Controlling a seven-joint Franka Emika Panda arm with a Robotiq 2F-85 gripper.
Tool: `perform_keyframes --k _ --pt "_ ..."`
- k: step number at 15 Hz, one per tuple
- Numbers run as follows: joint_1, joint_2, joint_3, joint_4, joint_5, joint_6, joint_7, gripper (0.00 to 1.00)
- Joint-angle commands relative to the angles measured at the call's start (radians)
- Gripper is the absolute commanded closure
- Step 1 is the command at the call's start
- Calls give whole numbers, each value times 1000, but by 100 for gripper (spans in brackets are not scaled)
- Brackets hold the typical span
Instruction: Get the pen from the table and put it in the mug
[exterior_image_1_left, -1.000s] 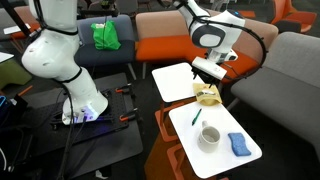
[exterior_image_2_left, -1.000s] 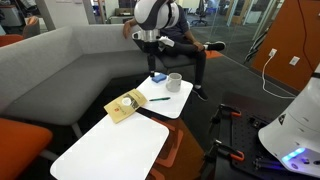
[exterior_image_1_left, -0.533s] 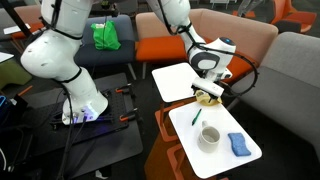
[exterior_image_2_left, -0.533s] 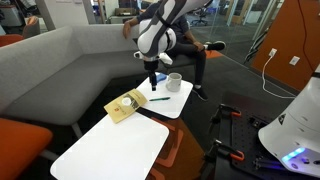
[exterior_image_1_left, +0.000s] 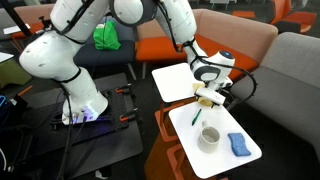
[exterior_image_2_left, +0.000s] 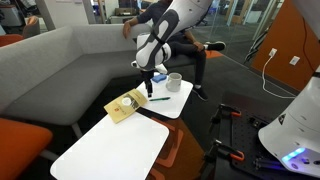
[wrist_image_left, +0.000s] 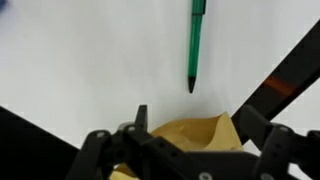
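Note:
The pen (wrist_image_left: 196, 45) is a thin dark green stick lying on the white table (wrist_image_left: 90, 60). It also shows in both exterior views (exterior_image_1_left: 196, 118) (exterior_image_2_left: 158, 98). The white mug (exterior_image_1_left: 209, 137) (exterior_image_2_left: 174, 81) stands upright on the same table (exterior_image_1_left: 190, 150), a little beyond the pen. My gripper (wrist_image_left: 195, 125) is open and empty. It hangs low over the table end (exterior_image_1_left: 207, 97) (exterior_image_2_left: 150, 88), with the pen tip just ahead of its fingers.
A crumpled tan paper bag (wrist_image_left: 190, 135) (exterior_image_1_left: 208, 98) (exterior_image_2_left: 127, 105) lies right under my fingers at the table's end. A blue sponge (exterior_image_1_left: 238, 144) lies beside the mug. A smaller white tabletop (exterior_image_1_left: 172, 80) (exterior_image_2_left: 105, 150) adjoins. Sofas surround the tables.
My gripper has come down from well above the tables to just over the bag and pen end. The pen, mug and sponge have not moved.

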Motion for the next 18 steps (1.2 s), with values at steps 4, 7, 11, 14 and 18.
perform_keyframes --k 4,7,11,14,18 --pt "-12 87 14 56 -23 11 112 0" --pt "-25 99 20 46 -25 37 137 2" --pt "-42 89 8 13 -38 64 138 5" --pt "-80 103 19 24 -35 52 115 20" --pt "-93 110 29 41 -53 31 97 57"
